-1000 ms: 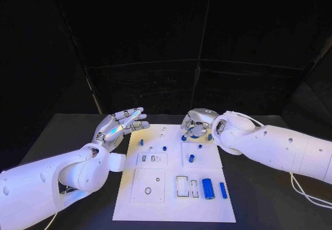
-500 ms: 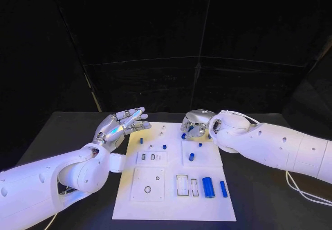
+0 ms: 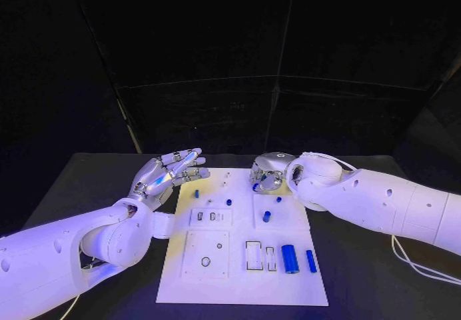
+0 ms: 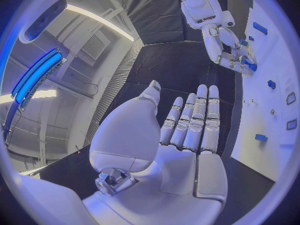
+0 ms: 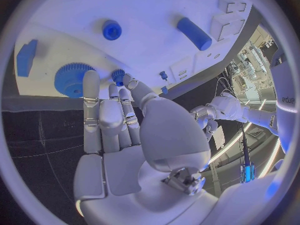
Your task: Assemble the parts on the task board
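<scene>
Right hand (image 3: 268,175) now lowered a little toward the task board (image 3: 240,267), fingertips at a small blue gear (image 5: 117,75) beside the large gear (image 5: 74,79); grasp unclear. Left hand (image 3: 168,175) unchanged, spread, holding nothing.

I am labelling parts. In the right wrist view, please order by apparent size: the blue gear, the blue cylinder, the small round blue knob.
1. blue gear
2. blue cylinder
3. small round blue knob

The gear lies nearer the camera, so its lead over the cylinder is uncertain.

Task board (image 3: 240,280) mid-table (image 3: 86,180) — left robot hand (image 3: 171,175) beside it, right robot hand (image 3: 269,172) over its far edge.
</scene>
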Controlling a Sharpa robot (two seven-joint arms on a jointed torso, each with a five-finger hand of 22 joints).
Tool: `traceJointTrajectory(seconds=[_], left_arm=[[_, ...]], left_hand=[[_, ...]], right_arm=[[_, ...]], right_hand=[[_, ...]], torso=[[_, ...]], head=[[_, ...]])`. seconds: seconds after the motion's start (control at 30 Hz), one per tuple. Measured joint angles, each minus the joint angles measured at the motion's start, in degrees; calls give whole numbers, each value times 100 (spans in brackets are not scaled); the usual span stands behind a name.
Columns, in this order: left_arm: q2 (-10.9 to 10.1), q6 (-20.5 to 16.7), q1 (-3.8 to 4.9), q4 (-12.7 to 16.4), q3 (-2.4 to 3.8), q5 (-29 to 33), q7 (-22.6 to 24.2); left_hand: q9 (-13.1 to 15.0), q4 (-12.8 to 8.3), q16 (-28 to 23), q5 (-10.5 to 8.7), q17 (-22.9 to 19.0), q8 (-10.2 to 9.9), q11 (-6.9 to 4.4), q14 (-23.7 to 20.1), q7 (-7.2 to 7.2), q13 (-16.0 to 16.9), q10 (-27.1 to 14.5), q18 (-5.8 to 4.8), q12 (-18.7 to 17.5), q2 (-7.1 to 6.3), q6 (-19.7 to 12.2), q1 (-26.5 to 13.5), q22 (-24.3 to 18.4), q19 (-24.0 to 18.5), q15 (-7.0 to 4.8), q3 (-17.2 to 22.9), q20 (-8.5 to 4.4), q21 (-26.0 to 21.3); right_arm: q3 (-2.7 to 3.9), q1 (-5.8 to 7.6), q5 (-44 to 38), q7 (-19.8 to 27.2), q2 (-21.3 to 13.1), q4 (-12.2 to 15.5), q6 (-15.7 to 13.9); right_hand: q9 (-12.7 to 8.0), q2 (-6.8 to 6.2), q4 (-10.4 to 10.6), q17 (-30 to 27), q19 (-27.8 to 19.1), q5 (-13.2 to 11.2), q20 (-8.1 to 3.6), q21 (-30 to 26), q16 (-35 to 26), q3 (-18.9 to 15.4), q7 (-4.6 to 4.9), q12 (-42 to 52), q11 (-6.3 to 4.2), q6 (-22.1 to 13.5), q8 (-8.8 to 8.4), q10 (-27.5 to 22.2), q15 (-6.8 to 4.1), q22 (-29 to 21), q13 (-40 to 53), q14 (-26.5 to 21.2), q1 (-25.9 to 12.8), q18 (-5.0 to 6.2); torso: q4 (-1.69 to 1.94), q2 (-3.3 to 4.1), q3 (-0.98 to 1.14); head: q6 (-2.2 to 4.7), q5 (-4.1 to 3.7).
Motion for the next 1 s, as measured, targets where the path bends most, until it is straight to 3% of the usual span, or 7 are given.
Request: traceJointTrajectory(seconds=[0.37,0.7,1.0], left_arm=[[3,25,0,-7,0,-3,-13],[16,51,0,-15,0,-4,-27],[15,81,0,1,0,-4,-39]], left_hand=[[0,-16,0,0,-7,-29,0,0,0,0,0,0,-26,23,0,-23,-10,20,0,-16,20,0],[-13,-48,-61,0,-29,-84,20,21,-22,1,20,-1,-67,23,-85,-23,-39,20,21,-17,20,-43],[-13,-48,-61,0,-28,-84,20,21,-21,1,19,-1,-94,23,-85,-23,-45,20,21,-17,20,-43]], right_arm=[[1,1,-15,-8,48,-84,105],[4,5,-120,-15,62,-103,146],[5,7,-226,-9,84,-103,116]], right_hand=[[1,6,-2,99,-92,0,12,160,135,307,0,33,-11,97,0,70,0,98,1,0,-6,0],[1,5,5,136,-132,0,11,244,185,483,-4,32,-10,138,0,111,0,148,-2,0,-6,-1],[24,-18,51,295,-145,-12,-2,461,342,693,-82,63,-82,325,39,305,0,378,-5,0,-30,-1]], torso=[[5,9,4],[16,19,1],[16,26,-5]], head=[[-63,3],[-71,3],[-75,8]])
